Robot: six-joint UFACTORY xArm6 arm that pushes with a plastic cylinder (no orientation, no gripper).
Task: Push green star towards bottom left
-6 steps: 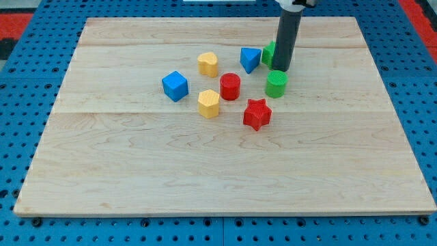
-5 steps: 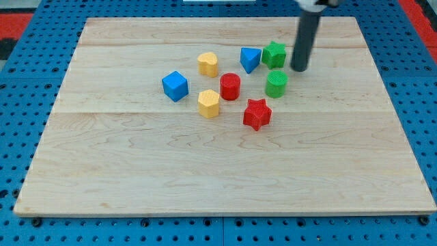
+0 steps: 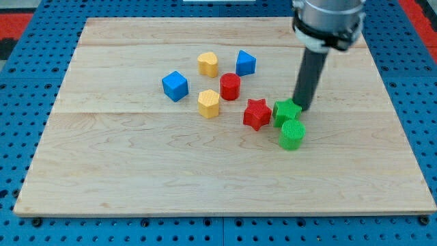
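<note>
The green star [image 3: 286,112] lies right of the board's middle, touching the red star [image 3: 257,113] on its left and the green cylinder [image 3: 292,134] just below it. My tip [image 3: 301,106] stands at the green star's upper right edge, touching or nearly touching it. The dark rod rises from there to the view's top.
A red cylinder [image 3: 230,87], a blue triangular block [image 3: 245,63], two yellow blocks [image 3: 208,64] [image 3: 209,104] and a blue cube [image 3: 175,85] sit left of the star on the wooden board [image 3: 136,171]. A blue pegboard [image 3: 20,102] surrounds the board.
The green star and green cylinder have been pushed down the board; the star now sits beside the red star. The rod has moved down with them. The blue block shifted slightly.
</note>
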